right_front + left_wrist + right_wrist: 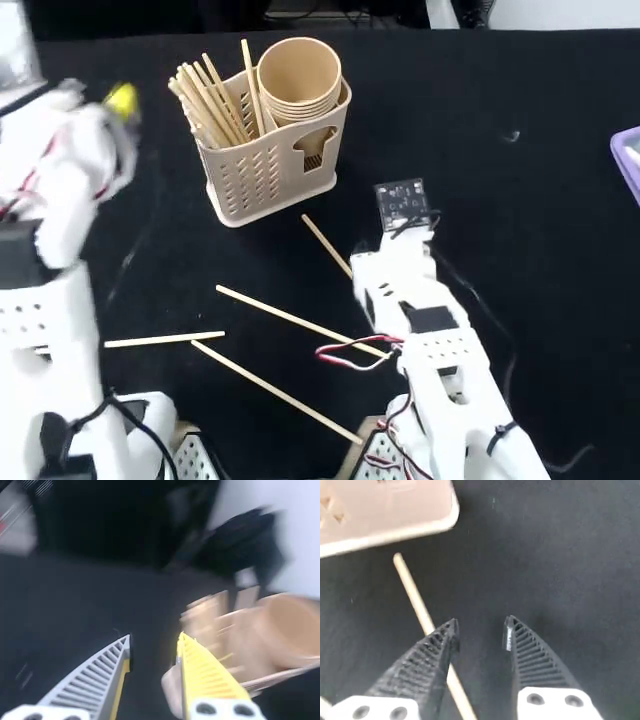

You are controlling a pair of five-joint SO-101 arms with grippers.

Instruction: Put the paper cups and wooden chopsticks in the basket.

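While loose chopsticks [290,317] lie lower centre, basket [260,172]: holds paper cups [300,75], upper centre.
Left gripper [154,637]: jaws open.
Right gripper [480,622]: jaws open over one chopstick [414,592].

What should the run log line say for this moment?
cups: stacked in basket | loose chopsticks: four on table | right hand: open over chopstick nearest basket | left hand: open, empty, beside basket

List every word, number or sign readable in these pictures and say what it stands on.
None can be read.
The circuit board on the right arm carries pale marks, too small to read.
The basket, paper cups and chopsticks show no print.
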